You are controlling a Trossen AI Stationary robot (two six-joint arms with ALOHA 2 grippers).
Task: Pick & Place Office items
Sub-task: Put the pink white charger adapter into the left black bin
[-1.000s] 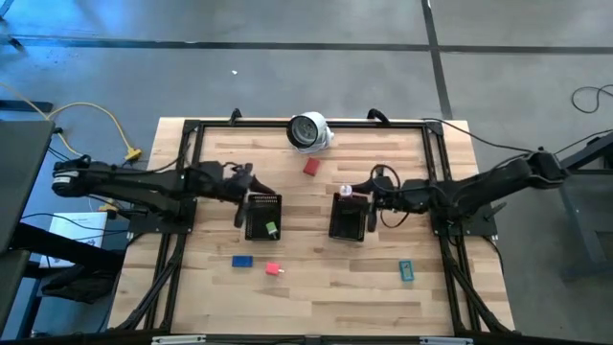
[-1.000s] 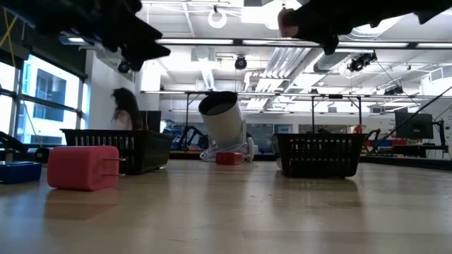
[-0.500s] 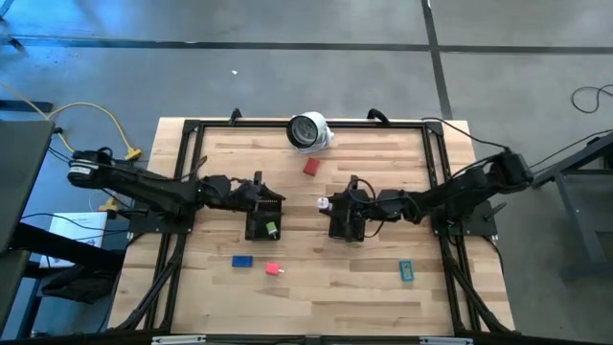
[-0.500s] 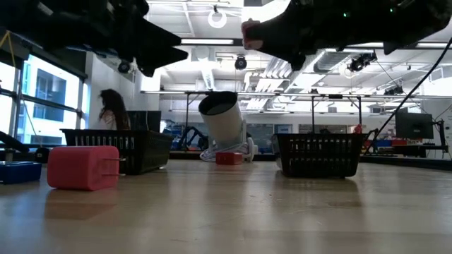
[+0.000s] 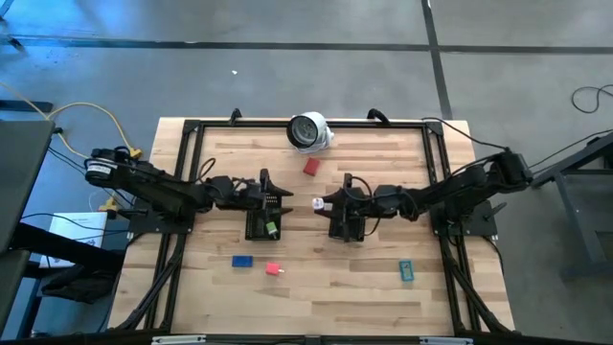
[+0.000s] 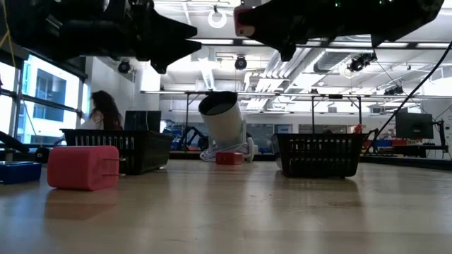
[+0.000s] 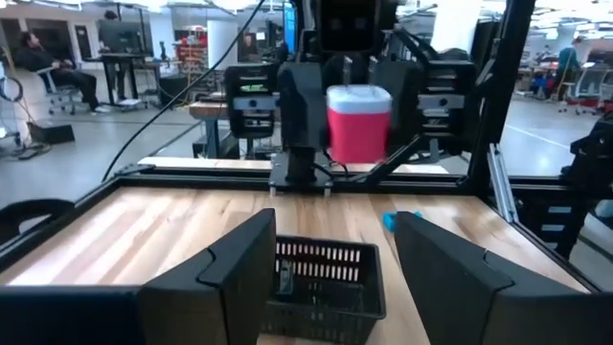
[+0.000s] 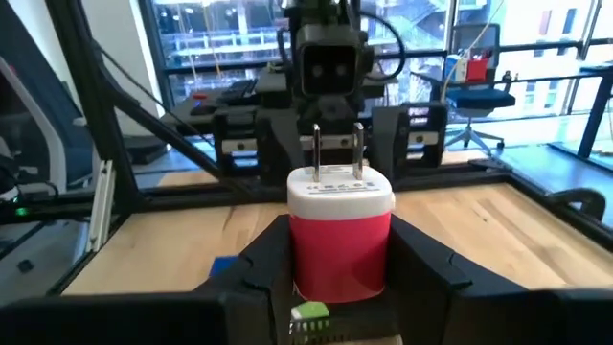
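Between the right end effector's (image 8: 340,278) two dark fingers (image 8: 263,264) sits a red plug adapter with a white cap (image 8: 341,230) and two metal prongs standing up from that cap; the fingers are clamped on its red sides. From above, this piece (image 5: 317,203) shows just past the inner edge of the right black mesh tray (image 5: 347,222), raised off the table (image 5: 383,297), between the two trays. In the low view it (image 6: 244,20) hangs high under the dark arm.

A small green piece (image 5: 271,229) lies inside the left black mesh tray (image 5: 261,226). On the bare wood, a red block (image 5: 311,167) rests near the white round object with a dark face (image 5: 308,131). Toward the near edge lie a blue piece (image 5: 241,260), a second red adapter (image 5: 273,269) just beside it, and a teal piece (image 5: 406,271) well apart on the right side. That second adapter (image 6: 82,167) looks boxy in the low view, with thin prongs sticking out sideways.

The left end effector (image 5: 272,188) hovers over the far rim of the left tray, its fingers (image 7: 239,273) spread and holding nothing.

A person (image 6: 100,113) shows in the room behind the table.
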